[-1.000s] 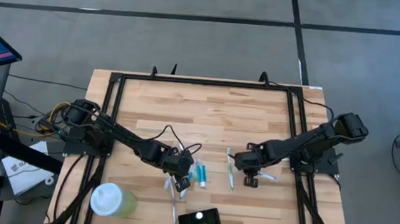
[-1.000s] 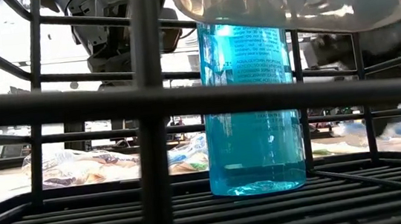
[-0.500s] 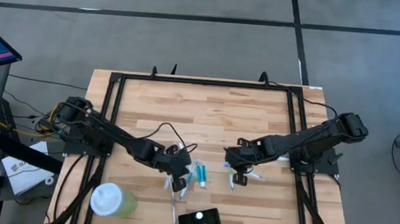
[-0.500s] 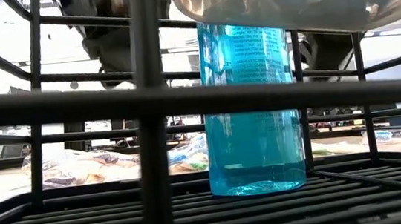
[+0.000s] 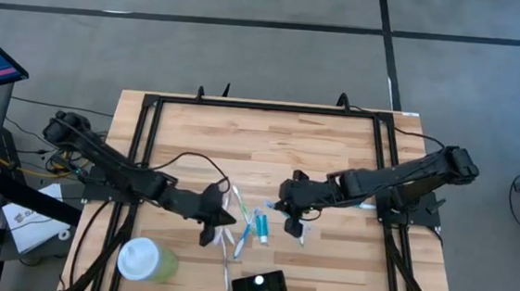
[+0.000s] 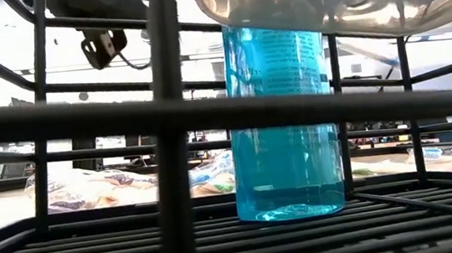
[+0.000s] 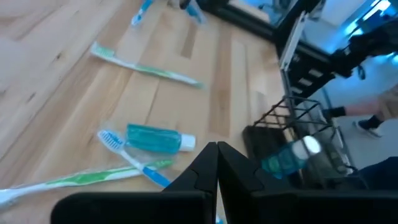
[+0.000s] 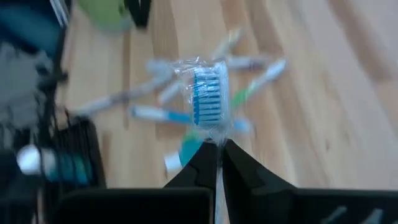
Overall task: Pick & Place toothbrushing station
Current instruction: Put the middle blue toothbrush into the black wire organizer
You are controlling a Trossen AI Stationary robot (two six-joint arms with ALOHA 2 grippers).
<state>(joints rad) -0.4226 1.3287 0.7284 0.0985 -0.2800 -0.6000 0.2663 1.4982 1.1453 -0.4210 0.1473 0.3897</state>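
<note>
High view: both arms meet over the scattered toothbrushes

Landmark: the black holder (image 5: pixel 259 289), which sits at the near edge of the wooden table (image 5: pixel 270 142). To its left stands a pale green cup (image 5: pixel 146 260) with a white lid. Beyond the holder and a little left, the left gripper (image 5: pixel 209 225) hangs over the table beside the loose toothbrushes (image 5: pixel 230 245); in the left wrist view its fingers (image 7: pixel 214 168) are pressed together with nothing between them, and a teal tube (image 7: pixel 158 138) lies past them touching a blue toothbrush (image 7: pixel 134 160), with a green one (image 7: pixel 146 71) farther off. Straight beyond the holder lies the teal tube (image 5: pixel 256 225). Beyond it and slightly right, the right gripper (image 5: pixel 289 224) pinches a wrapped blue toothbrush (image 8: pixel 207 102), bristle head up, above the scattered pile.
</note>
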